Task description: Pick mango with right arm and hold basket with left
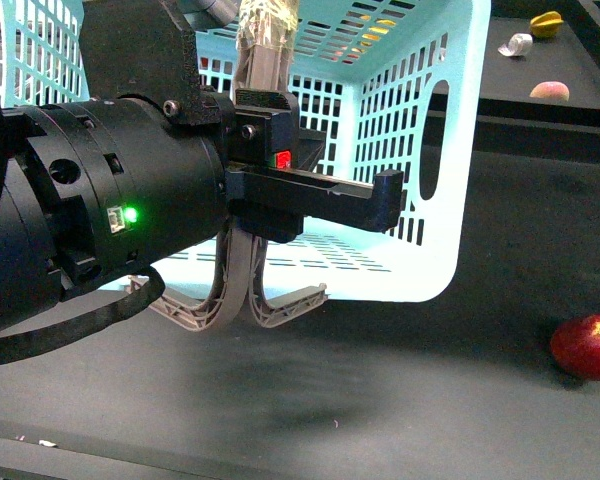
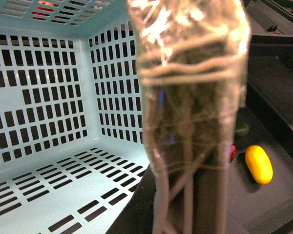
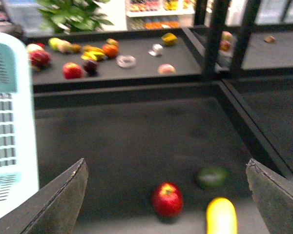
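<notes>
The light-turquoise basket [image 1: 400, 150] stands on the dark table; its inside fills the left wrist view [image 2: 49, 122]. My left gripper [image 1: 270, 130] is shut on the basket's taped grey-brown handle [image 2: 190, 97], which runs close across the left wrist view. The yellow mango [image 3: 221, 217] lies on the table between my right gripper's wide-open fingers [image 3: 63, 200], near the frame's lower edge; it also shows in the left wrist view [image 2: 259, 164]. My right gripper [image 3: 168, 195] is open and empty above it. The mango is out of the front view.
A red fruit with a yellow patch [image 3: 167, 199] lies next to the mango, also in the front view [image 1: 587, 346]. A dark green fruit [image 3: 211, 176] lies behind. A raised back shelf [image 3: 136, 73] holds several fruits and items.
</notes>
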